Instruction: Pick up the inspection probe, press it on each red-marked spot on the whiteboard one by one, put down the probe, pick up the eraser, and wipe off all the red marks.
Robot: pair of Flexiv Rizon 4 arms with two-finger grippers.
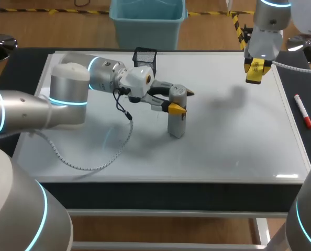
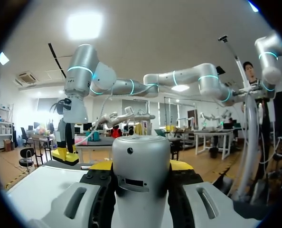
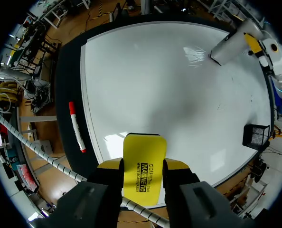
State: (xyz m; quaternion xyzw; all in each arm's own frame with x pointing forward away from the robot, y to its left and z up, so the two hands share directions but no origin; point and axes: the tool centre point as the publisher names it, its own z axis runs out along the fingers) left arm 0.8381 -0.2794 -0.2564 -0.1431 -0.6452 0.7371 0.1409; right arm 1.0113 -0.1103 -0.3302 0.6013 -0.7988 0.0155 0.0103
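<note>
Holding both tools.
Clamping upright probe (image 1: 176, 124) on whiteboard (image 1: 239, 144) in left gripper (image 1: 183, 102); pinching yellow eraser (image 3: 144, 151) above it in right gripper (image 3: 142, 165).

**Colours, desk setup**

Probe (image 1: 177, 124) in left tool (image 1: 183, 102): plain silver-grey. Eraser (image 3: 145, 152) in right tool (image 3: 142, 167): yellow, black print. Both tools: yellow tips on black fingers. Whiteboard (image 1: 234, 136) under the tools: white. Marker (image 1: 303, 111) beside right tool: red and white. Mesh basket (image 1: 144, 57) behind left tool: black. Desk (image 1: 22, 65): black.
</note>
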